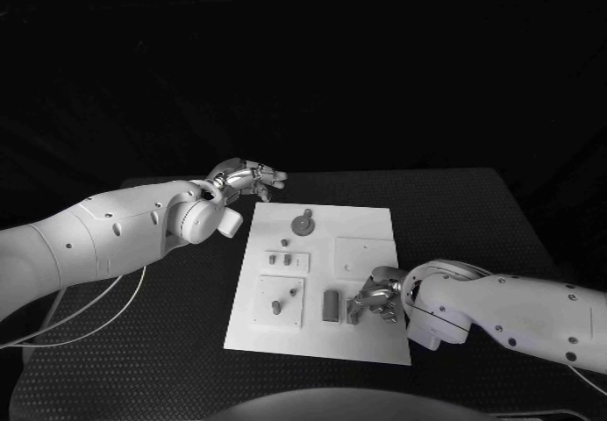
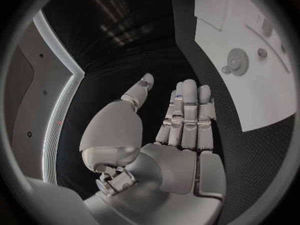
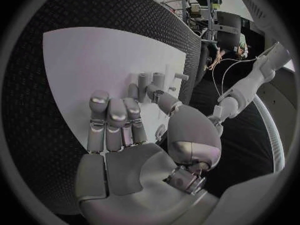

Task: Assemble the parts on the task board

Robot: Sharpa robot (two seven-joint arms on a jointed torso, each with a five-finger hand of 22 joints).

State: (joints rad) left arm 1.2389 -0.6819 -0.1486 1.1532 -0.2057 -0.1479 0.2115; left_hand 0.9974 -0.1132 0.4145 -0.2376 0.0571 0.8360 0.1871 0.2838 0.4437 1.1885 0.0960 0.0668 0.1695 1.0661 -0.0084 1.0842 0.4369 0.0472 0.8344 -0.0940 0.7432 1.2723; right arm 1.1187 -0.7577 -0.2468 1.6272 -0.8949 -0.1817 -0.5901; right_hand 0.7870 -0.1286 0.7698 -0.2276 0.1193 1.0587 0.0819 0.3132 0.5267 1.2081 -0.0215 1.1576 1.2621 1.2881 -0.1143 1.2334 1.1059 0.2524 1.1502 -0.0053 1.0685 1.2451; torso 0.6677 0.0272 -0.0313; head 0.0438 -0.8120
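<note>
Head view: we see the task board [image 1: 367, 250] lying in the middle of the black table [image 1: 506, 219], with one hand at each of two opposite corners

We find the left hand [image 1: 246, 181] over the table just off the board's far left corner, its fingers straight, apart and holding nothing. The right hand [image 1: 377, 298] lies over the board's near right part, fingers curled side by side, and we cannot tell whether its thumb touches the small parts [image 3: 149, 82] standing just ahead of it. A round gear [image 1: 303, 226] sits near the board's far edge, a dark rectangular block lies just beside the right hand, and small pegs [image 1: 289, 259] stand along the left edge
</note>
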